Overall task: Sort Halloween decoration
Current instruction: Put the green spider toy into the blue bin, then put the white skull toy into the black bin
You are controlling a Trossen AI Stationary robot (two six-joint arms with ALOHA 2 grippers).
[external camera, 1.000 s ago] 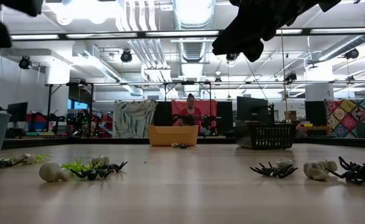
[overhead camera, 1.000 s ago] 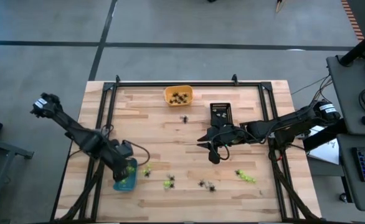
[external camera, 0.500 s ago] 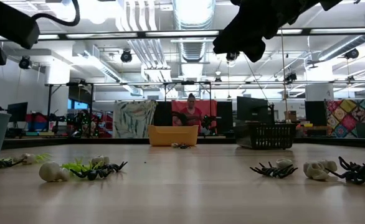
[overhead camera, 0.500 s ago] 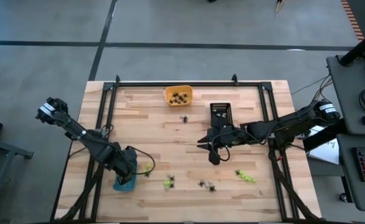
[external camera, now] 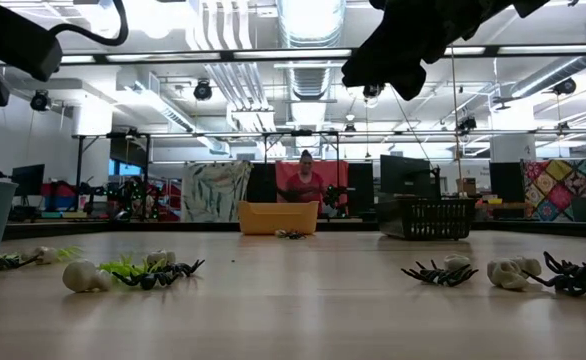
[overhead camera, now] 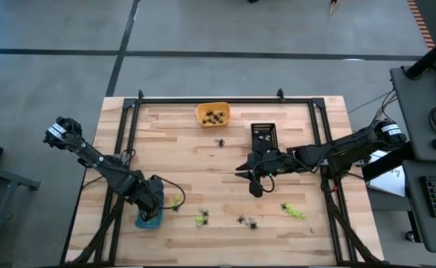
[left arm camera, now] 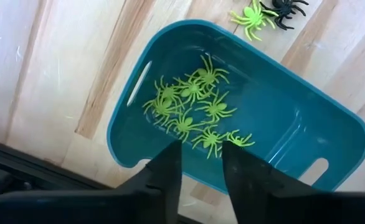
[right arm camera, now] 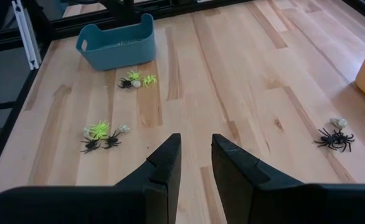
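Observation:
A blue tray [overhead camera: 145, 221] stands at the table's near left, with several lime-green spiders [left arm camera: 195, 106] lying on its floor. My left gripper [left arm camera: 202, 155] hangs over it, pointing down, open, with nothing between its fingers. My right gripper [right arm camera: 195, 149] hovers open and empty over the table's middle [overhead camera: 245, 170], slanting down toward the left. Loose trinkets lie on the wood: a green and black pair [left arm camera: 263, 11] beside the tray, green, black and whitish clusters [overhead camera: 202, 217] [overhead camera: 245, 220] [overhead camera: 292, 212] along the near side, and a black spider [overhead camera: 221, 141] farther back.
An orange tray [overhead camera: 213, 114] with dark trinkets stands at the far edge, a black tray [overhead camera: 263, 134] to its right. A black metal frame [overhead camera: 129, 134] borders the table. In the low view a person shows far behind the orange tray [external camera: 277, 217].
My left gripper has sunk toward the blue tray and tipped to point more steeply down, then held still. My right gripper and the trinkets on the table have stayed put.

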